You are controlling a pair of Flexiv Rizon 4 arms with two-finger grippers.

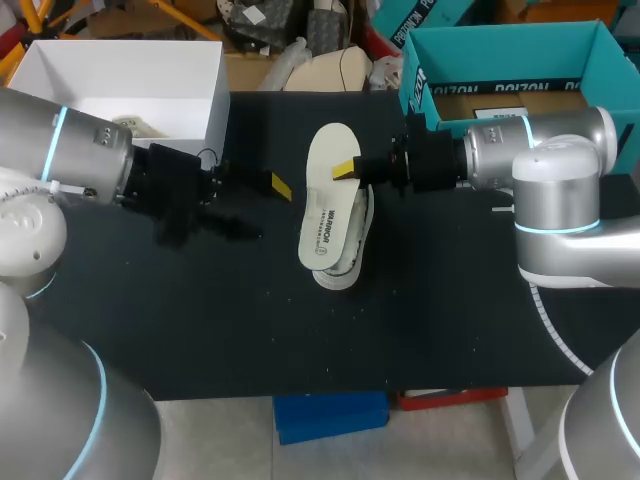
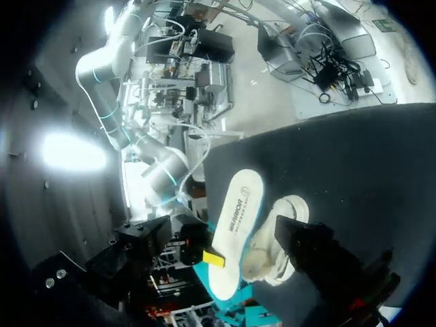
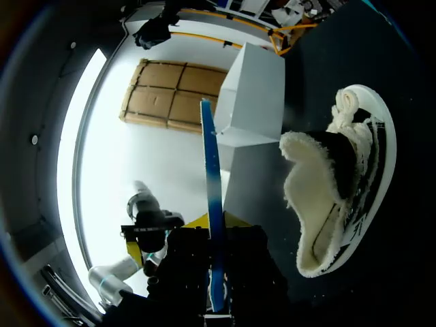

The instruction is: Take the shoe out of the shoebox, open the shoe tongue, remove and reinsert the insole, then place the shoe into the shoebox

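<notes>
Head view: on a black table [image 1: 200,320], a black-and-white shoe [image 1: 345,265] stands on its sole near the middle, outside the white shoebox [image 1: 212,100] at the far left corner. A pale insole [image 1: 328,200] is held above the shoe and partly overlaps it. The right gripper [image 1: 347,168] is clamped on the insole's edge nearer the toe end. The left gripper [image 1: 270,190] hovers just beside the insole and carries nothing; it is open.

Left wrist view: the insole [image 2: 237,225] is seen flat-on, raised beside the shoe [image 2: 283,225], with the right gripper [image 2: 213,259] pinching one end.

Right wrist view: the insole [image 3: 212,177] is seen edge-on, gripped from both sides, ahead of the right gripper [image 3: 214,235]. The shoe [image 3: 334,184] lies beside it, its fleecy opening showing, with the white shoebox [image 3: 252,95] beyond.

Reinsertion is judged to be the step in hand. It is best done with the free heel end tipped down, lined up with the opening and slid in along the sole. The shoe should be steadied first, since it stands loose on its sole and may be pushed away.
</notes>
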